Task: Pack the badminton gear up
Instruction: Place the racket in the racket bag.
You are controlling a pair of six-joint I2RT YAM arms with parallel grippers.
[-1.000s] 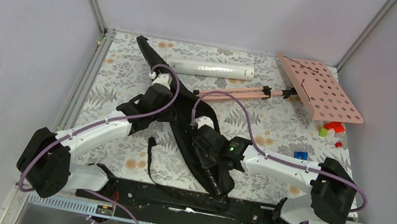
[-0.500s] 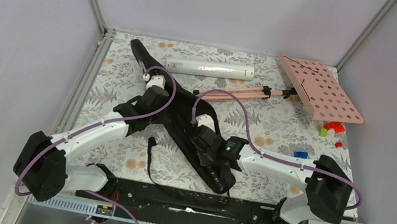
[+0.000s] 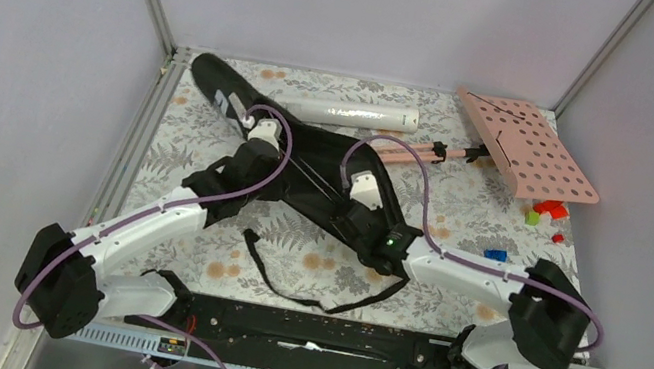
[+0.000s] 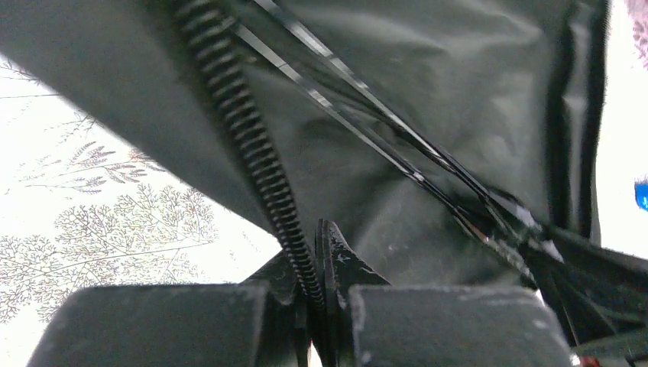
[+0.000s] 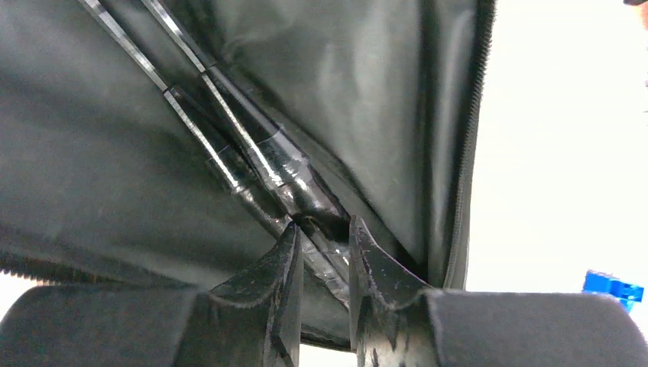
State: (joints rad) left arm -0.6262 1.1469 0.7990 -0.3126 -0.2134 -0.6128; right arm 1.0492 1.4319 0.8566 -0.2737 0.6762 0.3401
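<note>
Black fabric fills both wrist views, and it belongs to the bag [image 3: 307, 186], which lies slantwise across the flower-patterned worktop [image 3: 461, 208]. Its rounded end points to the far left corner and its other end sits near the middle. The bag gapes open, and its strap [image 3: 285, 284] trails in a loop on the near side.

The left hand [image 4: 321, 229] is clenched on the bag's edge, its fingers pressed together with the zipper [image 4: 252, 145] pinched between them. Past the zipper, thin dark shafts cross the lining.

The right hand [image 5: 321, 225] reaches into the opening, where the rackets [image 5: 252, 164] lie side by side against the lining. Its fingertips stand close on either side of a wrapped stretch of one racket. I cannot tell whether they squeeze it or merely flank it.

Just beyond the bag, at the far edge, the white tube [image 3: 346, 112] lies on its side, close to the bag's rounded end. A pink music stand [image 3: 532, 150] lies tipped over at the far right. A few coloured blocks [image 3: 547, 211] are scattered near it, and a blue block [image 3: 494, 255] lies apart, closer to the right arm.
</note>
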